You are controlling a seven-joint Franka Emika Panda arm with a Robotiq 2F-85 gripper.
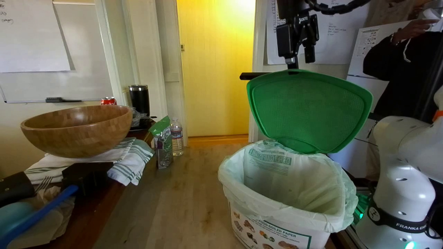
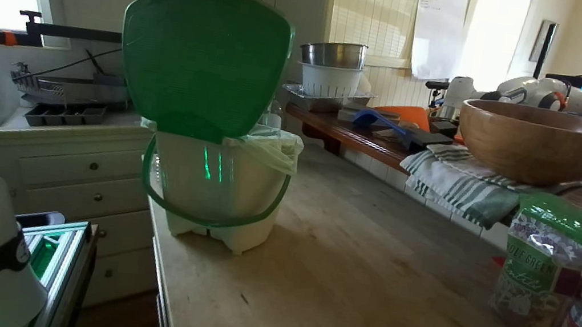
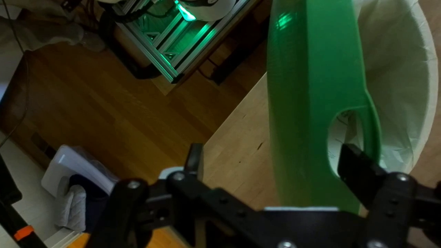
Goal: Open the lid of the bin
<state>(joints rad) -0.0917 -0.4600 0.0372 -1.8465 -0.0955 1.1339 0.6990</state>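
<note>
Wooden counter (image 1: 173,207) runs back toward a yellow door (image 1: 214,76), which sits at eleven o'clock from the bin (image 1: 256,224) in an exterior view.

Lid (image 1: 309,109) at twelve, near upright, lower edge meeting the far rim, mouth uncovered; presumably a hinge there carries it. Bag (image 1: 277,207) folded out over the rim, likely so it cannot slip inside. Bowl (image 1: 79,138) between nine and ten, resting on a towel (image 1: 131,164) that probably stops it sliding, clear of the lid's swing. Robot (image 1: 398,173) near three, close enough to reach over the bin.

Gripper (image 3: 272,148): fingers (image 3: 360,165) spread wide, nothing pinched; in both exterior views it hangs at the lid's top edge. In the wrist view the finger at nine o'clock stands well apart from the lid; the finger at three overlaps the lid's cut-out handle (image 3: 371,129). Cannot tell whether it passes through or only stands in front. Judged: handle serves as a hook point, so lifting needs no squeeze. Task looks nearly or wholly done; next move calls for easing that finger clear, since a snag could pull the lid down
</note>
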